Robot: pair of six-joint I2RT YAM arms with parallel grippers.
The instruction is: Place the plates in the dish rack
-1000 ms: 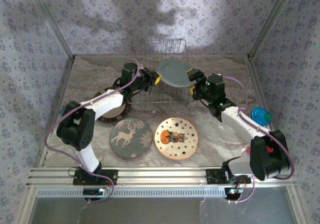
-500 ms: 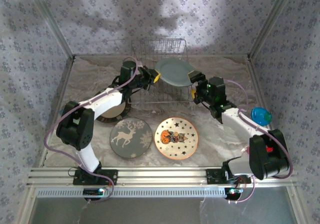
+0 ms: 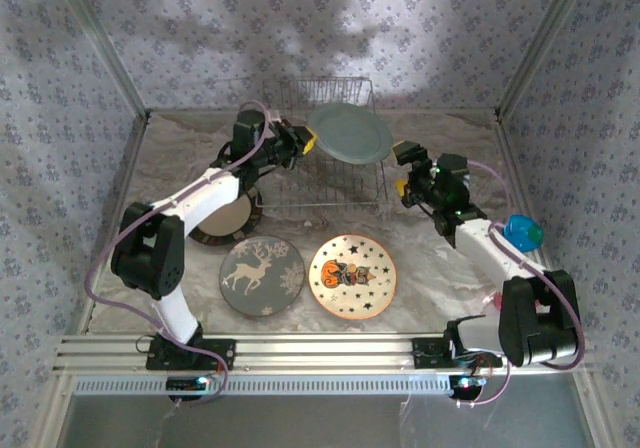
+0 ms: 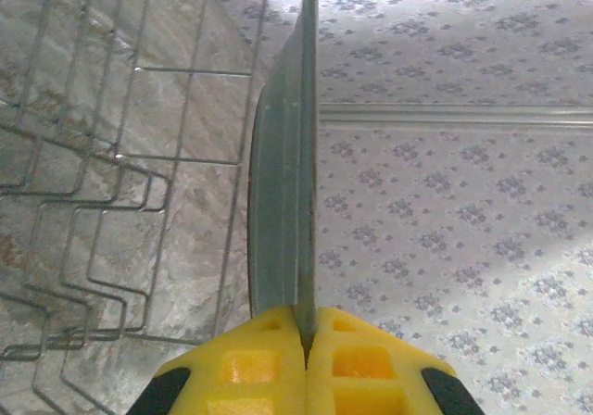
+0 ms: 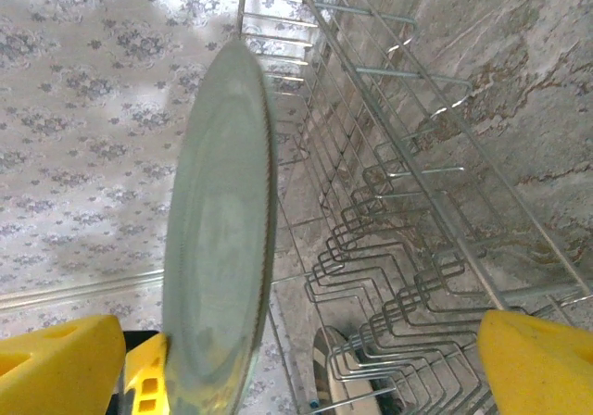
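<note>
Pale teal round plate (image 3: 349, 135) hung over the silvery wire dish rack (image 3: 322, 90) at the back of the marble bench (image 3: 420, 258) in the top view. The left gripper (image 3: 308, 144) was clenched on its left rim. The right gripper (image 3: 405, 158) stood apart from its right edge, jaws spread and empty. The plate's face tilted toward the camera.

From the left wrist, the plate (image 4: 283, 183) appeared edge-on. It ran straight up and away from the left gripper (image 4: 306, 341), whose yellow fingers (image 4: 246, 364) pinched its rim, with rack wires (image 4: 102, 202) to its left.

From the right wrist, the plate (image 5: 218, 257) stood nearly upright beside the rack (image 5: 389, 248), long axis vertical. The right gripper (image 5: 292, 359) was wide open, grasping nothing.
</note>
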